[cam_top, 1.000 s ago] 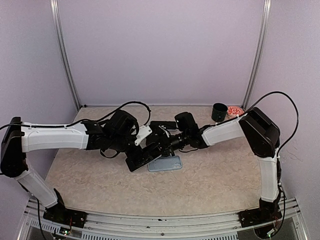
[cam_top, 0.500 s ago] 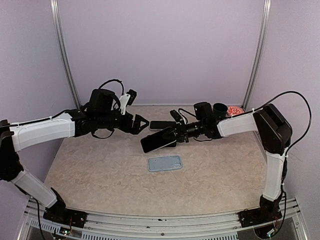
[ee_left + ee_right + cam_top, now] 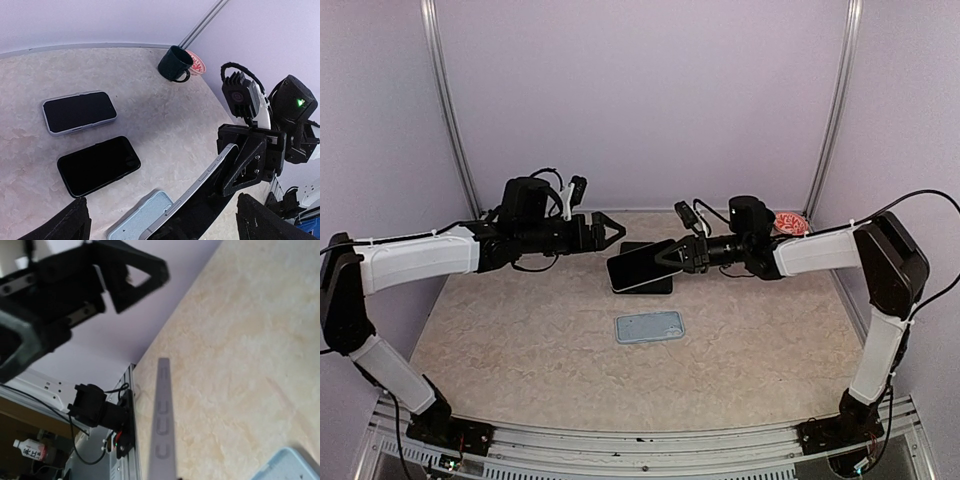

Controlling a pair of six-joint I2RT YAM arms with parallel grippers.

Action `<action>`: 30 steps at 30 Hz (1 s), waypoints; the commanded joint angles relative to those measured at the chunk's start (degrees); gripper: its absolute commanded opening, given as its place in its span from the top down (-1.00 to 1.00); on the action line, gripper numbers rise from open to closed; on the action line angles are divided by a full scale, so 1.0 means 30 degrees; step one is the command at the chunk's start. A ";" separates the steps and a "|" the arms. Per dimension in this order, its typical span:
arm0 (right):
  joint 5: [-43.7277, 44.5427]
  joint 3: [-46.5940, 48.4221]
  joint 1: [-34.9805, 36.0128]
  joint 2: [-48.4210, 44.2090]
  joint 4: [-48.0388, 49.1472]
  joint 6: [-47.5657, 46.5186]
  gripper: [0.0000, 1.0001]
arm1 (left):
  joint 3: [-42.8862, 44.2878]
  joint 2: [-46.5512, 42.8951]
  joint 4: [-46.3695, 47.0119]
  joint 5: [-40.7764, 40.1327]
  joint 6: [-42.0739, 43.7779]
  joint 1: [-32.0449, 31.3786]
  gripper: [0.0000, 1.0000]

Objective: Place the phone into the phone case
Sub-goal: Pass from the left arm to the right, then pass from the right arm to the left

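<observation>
The light blue phone case (image 3: pixel 650 326) (image 3: pixel 142 220) lies flat and empty on the table's middle; one corner of the phone case (image 3: pixel 292 467) shows in the right wrist view. My right gripper (image 3: pixel 672 258) (image 3: pixel 250 160) is shut on one end of a dark phone (image 3: pixel 640 268) (image 3: pixel 200 185), holding it in the air, tilted, behind and above the case. Only the phone's grey edge with its buttons (image 3: pixel 162 425) shows in the right wrist view. My left gripper (image 3: pixel 612 232) (image 3: pixel 115 280) hovers open and empty to the left of the phone, apart from it.
Two other phones lie on the table behind the case: one in a grey case (image 3: pixel 79 111) (image 3: pixel 638 246) and a black one (image 3: pixel 98 165). A dark mug (image 3: pixel 175 62) and a red-patterned item (image 3: pixel 790 222) stand at the back right corner.
Both grippers were low by the case a second ago. The left arm has pulled up and back, open. The right gripper has lifted the phone up and to the right.
</observation>
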 commanded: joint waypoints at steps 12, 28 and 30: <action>0.0600 -0.0868 -0.0570 -0.2090 0.1802 -0.0465 1.00 | 0.0433 -0.3226 -0.2495 -1.0498 -0.0448 -0.0434 -0.98; 0.0488 -0.0719 -0.0768 -0.2041 0.2678 -0.0103 1.00 | -0.4113 -0.1639 0.7438 0.1550 -0.5255 0.0534 -0.98; 0.0367 -0.0823 -0.0775 -0.2070 0.3136 0.0039 1.00 | -0.4162 -0.1232 0.8422 0.2059 -0.5490 0.0168 -0.97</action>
